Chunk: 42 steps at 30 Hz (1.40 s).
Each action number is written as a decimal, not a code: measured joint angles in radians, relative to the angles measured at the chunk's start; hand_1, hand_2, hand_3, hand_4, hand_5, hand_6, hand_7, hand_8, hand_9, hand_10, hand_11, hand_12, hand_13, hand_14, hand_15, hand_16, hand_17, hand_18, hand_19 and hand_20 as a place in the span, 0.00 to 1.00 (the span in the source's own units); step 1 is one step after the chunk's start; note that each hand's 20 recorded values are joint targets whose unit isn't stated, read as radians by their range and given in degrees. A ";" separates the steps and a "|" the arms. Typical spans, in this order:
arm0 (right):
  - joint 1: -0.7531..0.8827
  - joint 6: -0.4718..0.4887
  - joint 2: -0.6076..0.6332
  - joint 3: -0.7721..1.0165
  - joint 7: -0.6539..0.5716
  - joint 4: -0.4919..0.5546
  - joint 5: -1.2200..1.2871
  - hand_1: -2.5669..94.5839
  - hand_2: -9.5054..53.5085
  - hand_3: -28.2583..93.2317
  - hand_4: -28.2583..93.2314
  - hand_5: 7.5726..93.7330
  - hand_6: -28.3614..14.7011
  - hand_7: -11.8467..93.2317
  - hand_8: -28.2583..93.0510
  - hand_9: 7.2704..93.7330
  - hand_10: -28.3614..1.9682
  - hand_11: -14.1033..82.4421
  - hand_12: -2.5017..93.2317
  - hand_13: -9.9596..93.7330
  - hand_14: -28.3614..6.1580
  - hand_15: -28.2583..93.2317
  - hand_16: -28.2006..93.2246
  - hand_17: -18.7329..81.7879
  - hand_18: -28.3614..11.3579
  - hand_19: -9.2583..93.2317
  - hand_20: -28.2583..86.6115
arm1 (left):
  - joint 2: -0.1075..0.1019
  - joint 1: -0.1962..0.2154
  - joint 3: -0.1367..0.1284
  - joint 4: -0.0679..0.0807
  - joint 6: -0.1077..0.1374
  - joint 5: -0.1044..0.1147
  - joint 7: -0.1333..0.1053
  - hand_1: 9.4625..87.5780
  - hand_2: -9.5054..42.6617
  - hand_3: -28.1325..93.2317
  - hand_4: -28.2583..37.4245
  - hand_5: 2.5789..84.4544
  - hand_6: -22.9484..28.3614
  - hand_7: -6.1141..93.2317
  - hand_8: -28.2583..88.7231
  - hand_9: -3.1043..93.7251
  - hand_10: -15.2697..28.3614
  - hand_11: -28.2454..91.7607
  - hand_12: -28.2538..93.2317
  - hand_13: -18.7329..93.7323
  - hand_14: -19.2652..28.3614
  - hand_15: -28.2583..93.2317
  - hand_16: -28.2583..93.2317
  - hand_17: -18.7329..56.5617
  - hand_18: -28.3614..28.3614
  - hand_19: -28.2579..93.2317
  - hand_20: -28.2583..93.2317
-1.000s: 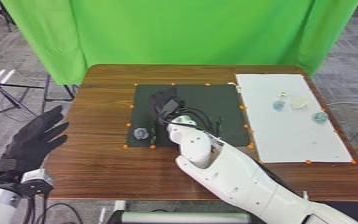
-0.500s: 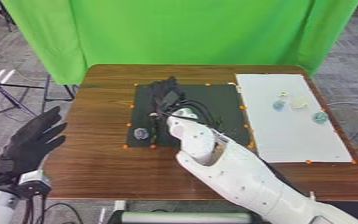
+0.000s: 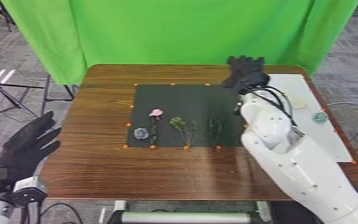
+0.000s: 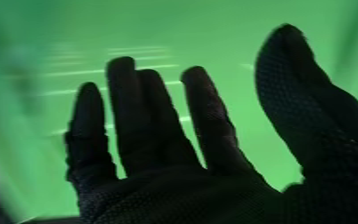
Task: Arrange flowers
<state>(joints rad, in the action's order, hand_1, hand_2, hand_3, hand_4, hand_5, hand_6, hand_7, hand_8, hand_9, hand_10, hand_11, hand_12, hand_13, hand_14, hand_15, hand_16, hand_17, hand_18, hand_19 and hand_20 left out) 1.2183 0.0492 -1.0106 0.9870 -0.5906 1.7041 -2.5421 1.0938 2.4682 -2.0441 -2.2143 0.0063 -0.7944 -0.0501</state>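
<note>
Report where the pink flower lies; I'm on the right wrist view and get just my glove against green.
Observer: The pink flower lies on the black mat, its stem running toward the robot.
Operator: Give me the right hand's place over the table.
Observer: The right hand is toward the far side of the brown wooden table, around where the black mat and the white sheet come closest.
Operator: Name a flower on the white sheet.
Observer: There is a blue-green flower near that sheet's right edge.
</note>
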 measured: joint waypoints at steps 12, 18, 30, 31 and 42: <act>0.301 0.035 0.256 0.357 -0.134 0.010 0.062 0.30 0.00 0.95 0.02 0.31 0.52 0.35 0.14 0.37 0.41 0.40 0.29 0.50 0.51 0.61 0.39 0.29 0.19 0.73 0.64 | 0.004 0.005 -0.003 -0.001 0.000 0.000 -0.001 0.18 0.13 0.81 0.00 0.27 0.48 0.24 0.16 0.22 0.55 0.33 0.39 0.29 0.65 0.39 0.29 0.10 0.81 0.52 0.31; 0.367 0.085 0.254 0.419 -0.112 0.018 0.100 0.31 0.00 0.95 0.01 0.31 0.52 0.36 0.14 0.39 0.45 0.40 0.28 0.52 0.54 0.60 0.39 0.29 0.20 0.73 0.63 | 0.003 0.006 -0.003 -0.001 0.000 0.000 -0.003 0.18 0.13 0.81 0.00 0.27 0.48 0.24 0.16 0.22 0.55 0.33 0.39 0.29 0.65 0.39 0.29 0.10 0.81 0.52 0.31; 0.375 0.113 0.250 0.405 -0.018 -0.091 0.157 0.40 0.02 0.96 0.00 0.42 0.61 0.47 0.09 0.57 0.56 0.50 0.27 0.69 0.69 0.63 0.44 0.38 0.23 0.79 0.64 | 0.007 0.006 -0.003 -0.001 0.000 -0.001 -0.002 0.18 0.13 0.81 0.00 0.27 0.48 0.24 0.16 0.22 0.55 0.33 0.38 0.29 0.65 0.39 0.29 0.10 0.81 0.52 0.31; 0.373 0.105 0.250 0.399 -0.019 -0.102 0.157 0.41 0.02 0.95 0.00 0.45 0.62 0.49 0.09 0.59 0.59 0.49 0.29 0.70 0.71 0.63 0.46 0.39 0.23 0.80 0.64 | 0.007 0.006 -0.003 -0.001 0.000 -0.001 -0.002 0.18 0.13 0.81 0.00 0.27 0.48 0.24 0.16 0.22 0.55 0.33 0.38 0.29 0.65 0.39 0.29 0.10 0.81 0.52 0.31; 0.399 -0.168 0.255 0.377 0.040 -0.110 0.099 0.53 0.00 0.94 0.01 0.68 0.70 0.63 0.24 0.89 0.75 0.37 0.57 0.86 0.76 0.68 0.54 0.49 0.23 0.87 0.69 | 0.007 0.009 -0.003 -0.002 0.002 0.000 -0.003 0.18 0.13 0.81 0.00 0.27 0.48 0.24 0.16 0.22 0.55 0.33 0.38 0.29 0.65 0.39 0.29 0.10 0.81 0.52 0.31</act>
<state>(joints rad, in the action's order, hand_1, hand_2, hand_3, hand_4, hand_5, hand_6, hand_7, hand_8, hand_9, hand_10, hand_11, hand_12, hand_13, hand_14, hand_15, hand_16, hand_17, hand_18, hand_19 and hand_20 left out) 1.6169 -0.1187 -0.7553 1.3643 -0.5505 1.5945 -2.4432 1.1008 2.4775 -2.0471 -2.2159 0.0079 -0.7949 -0.0534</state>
